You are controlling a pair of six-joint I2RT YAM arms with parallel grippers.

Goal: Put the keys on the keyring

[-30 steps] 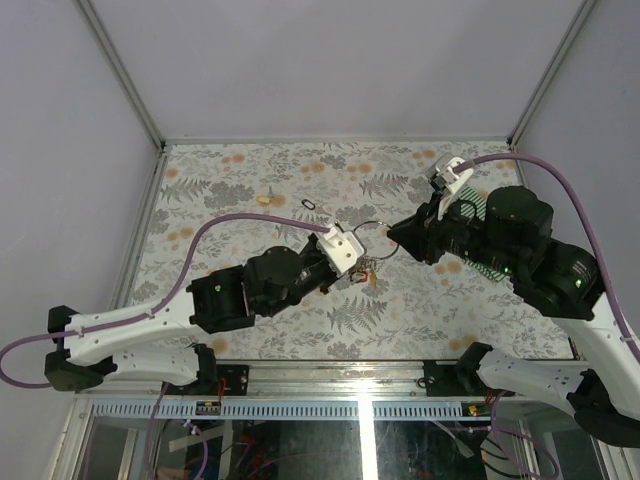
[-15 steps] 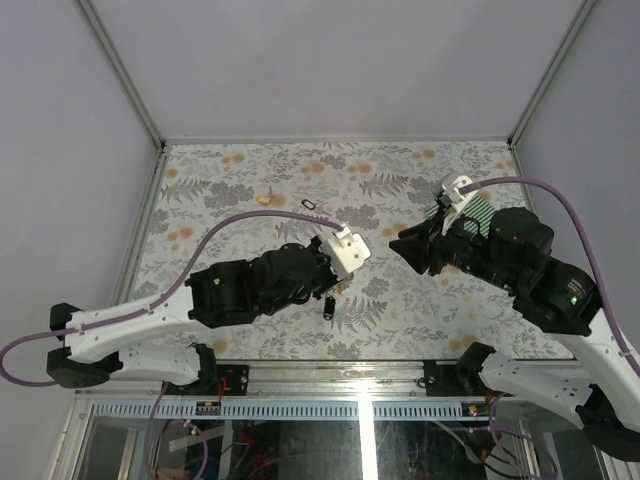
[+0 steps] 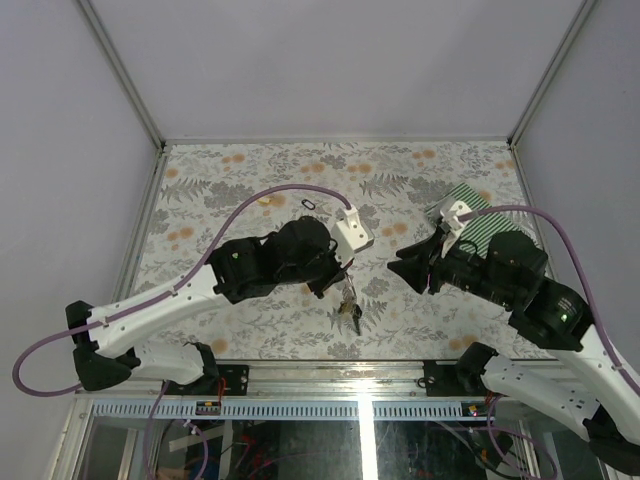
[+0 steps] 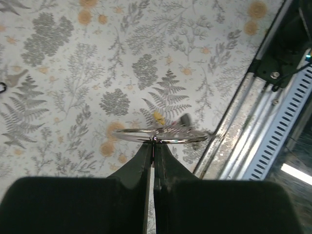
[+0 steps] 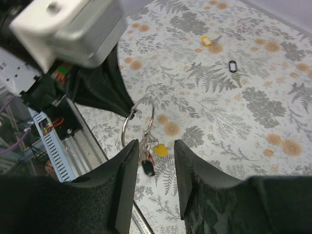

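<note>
My left gripper (image 3: 338, 273) is shut on the rim of the thin silver keyring (image 4: 161, 135) and holds it above the table. In the right wrist view the keyring (image 5: 138, 120) hangs from the left fingertips (image 5: 127, 111). Keys (image 3: 348, 310) dangle from the ring in a bunch: a yellow head (image 5: 160, 150), a black head (image 5: 147, 168) and a bit of red. In the left wrist view the keys (image 4: 171, 126) are blurred beyond the ring. My right gripper (image 5: 156, 152) is open, close to the hanging keys, and holds nothing. From above, the right gripper (image 3: 393, 262) stands just right of the ring.
A loose yellow-headed key (image 3: 263, 199) and a small dark oval loop (image 3: 308, 204) lie at the back of the floral tabletop (image 3: 220, 180). A green striped object (image 3: 492, 226) sits at the back right. The metal front edge (image 4: 253, 131) of the table is near the ring.
The right gripper has opened wider and moved down. The left gripper has swung down with the ring, and the keys now dangle below it.
</note>
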